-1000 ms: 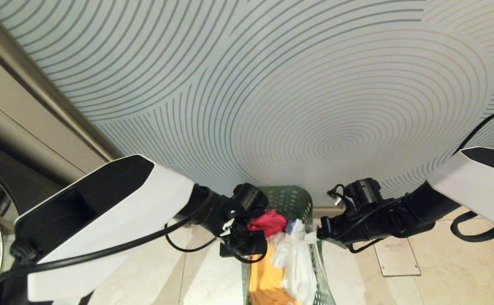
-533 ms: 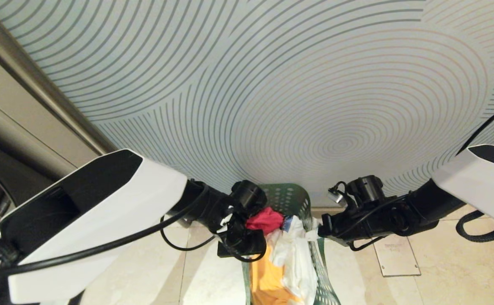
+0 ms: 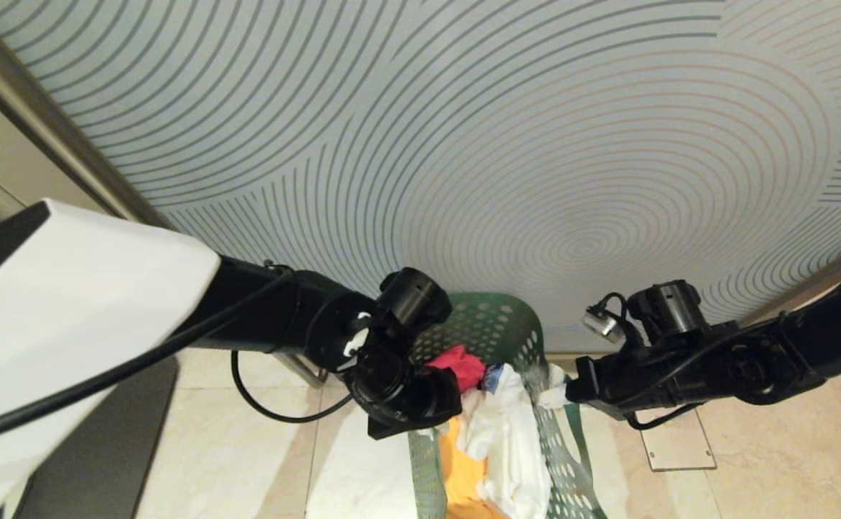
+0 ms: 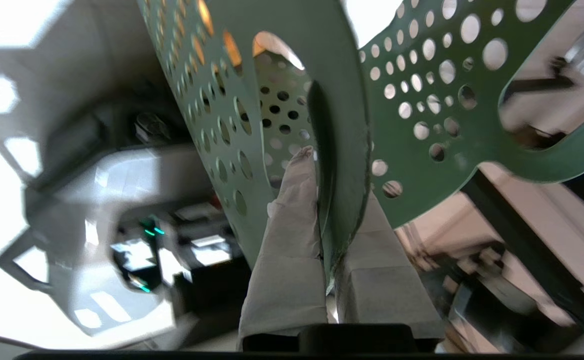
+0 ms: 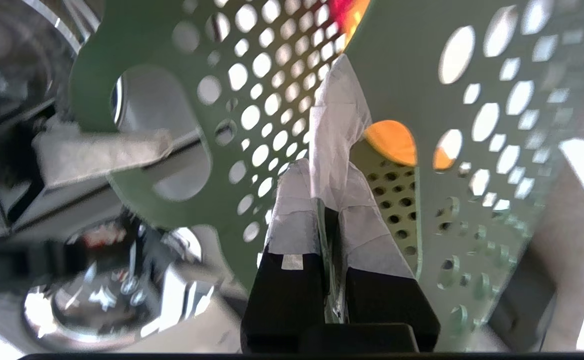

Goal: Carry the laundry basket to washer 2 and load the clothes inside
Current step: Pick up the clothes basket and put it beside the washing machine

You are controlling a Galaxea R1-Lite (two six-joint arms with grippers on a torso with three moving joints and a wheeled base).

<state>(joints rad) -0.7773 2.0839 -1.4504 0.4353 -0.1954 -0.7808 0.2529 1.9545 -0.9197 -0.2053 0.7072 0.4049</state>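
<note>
A: Left side first. What's your left claw (image 3: pixel 420 425) doing?

B: It's clamped on the left rim of the laundry basket (image 3: pixel 496 328). In the left wrist view my two padded fingers (image 4: pixel 297 210) pinch the green perforated wall between them, jaws nearly together, one pad inside and one outside.

A: Where is the basket?

B: Between my two arms, centre low in the head view, in front of the pale wall with curved stripes (image 3: pixel 463 144). Tiled floor (image 3: pixel 247 447) under it. Can't tell whether it touches the floor.

A: Contents?

B: The clothes (image 3: pixel 506 440) are piled inside. Red-pink piece (image 3: pixel 460 364) at the far end beside my left claw, yellow-orange one (image 3: pixel 463 468) nearer me, a white one (image 3: pixel 514 447) draped along the right side with a bit of blue at its top.

A: Right side?

B: My right claw (image 3: pixel 568 393) grips the right rim, same way. Right wrist view: white-wrapped fingers (image 5: pixel 342 150) squeezed narrow on the green wall, orange fabric visible through a handle hole.

A: Anything else?

B: A small metal floor plate (image 3: pixel 672 447) lies on the tiles under my right arm.
</note>
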